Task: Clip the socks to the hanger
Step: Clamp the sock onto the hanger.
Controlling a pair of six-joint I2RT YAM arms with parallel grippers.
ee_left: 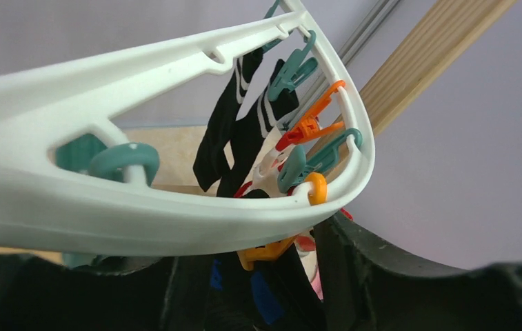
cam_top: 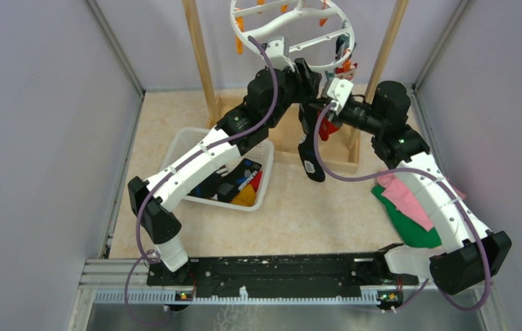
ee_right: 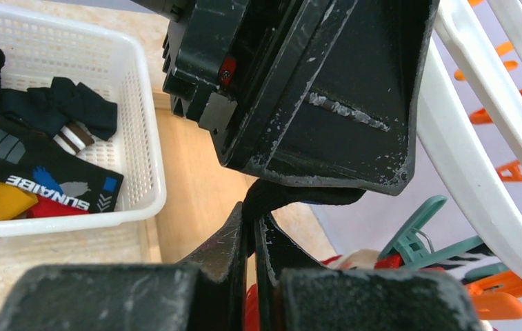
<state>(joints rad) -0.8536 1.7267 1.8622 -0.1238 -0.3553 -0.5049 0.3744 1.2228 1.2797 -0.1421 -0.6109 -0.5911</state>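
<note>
The white ring hanger [cam_top: 289,31] hangs at the back with orange and teal pegs. A black sock with white stripes [ee_left: 234,134] hangs clipped on its far side. My left gripper [cam_top: 306,74] is raised under the near rim [ee_left: 175,227], its jaws opening around a black sock with blue marks [ee_left: 265,293] just below an orange peg [ee_left: 272,252]. That sock hangs down long in the top view [cam_top: 309,148]. My right gripper [ee_right: 252,210] is shut on the sock's black edge [ee_right: 292,194], right under the left gripper. It also shows in the top view [cam_top: 332,96].
A white mesh basket [cam_top: 187,141] with several more socks stands left of centre, also in the right wrist view [ee_right: 141,138]. Pink [cam_top: 406,196] and green [cam_top: 409,224] cloths lie at the right. The wooden rack posts [cam_top: 199,55] flank the hanger.
</note>
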